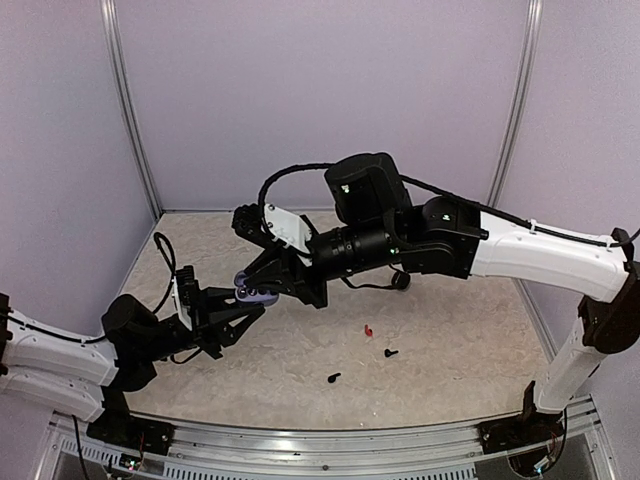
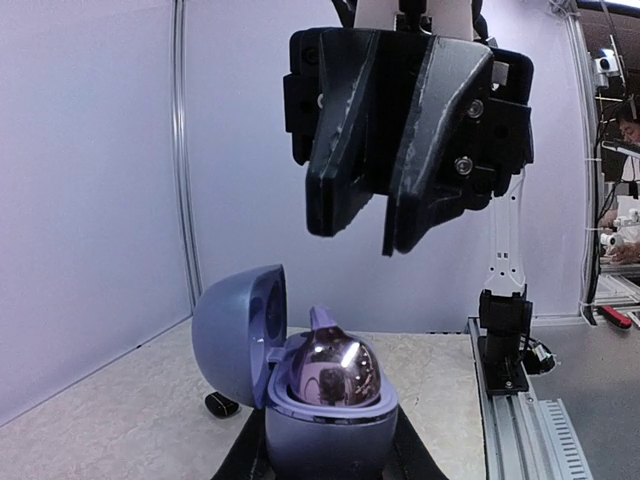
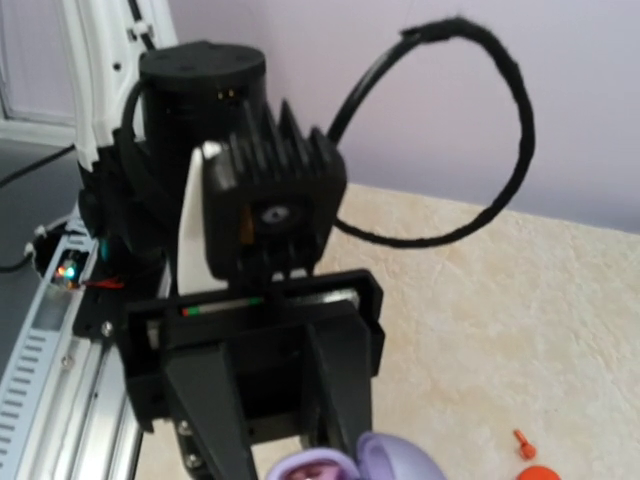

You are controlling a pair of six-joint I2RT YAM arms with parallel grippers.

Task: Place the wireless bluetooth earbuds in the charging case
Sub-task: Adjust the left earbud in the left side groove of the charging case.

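Charging case (image 2: 330, 430): you see its lid (image 2: 235, 335) open and the left gripper (image 1: 243, 303) pinching its base. Silvery earbud (image 2: 332, 368): seated inside the case. Right gripper (image 2: 370, 232): directly above the case, jaws almost pressed together. Red earbud (image 1: 369, 329), black earbud (image 1: 391, 352), second black earbud (image 1: 334, 378): loose, well right of the case.

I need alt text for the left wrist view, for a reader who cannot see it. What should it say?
An open lilac charging case, lid swung to the left and glossy inside, sits at the bottom between the fingers of the left gripper. The black right gripper hangs directly above it, fingertips pointing down.
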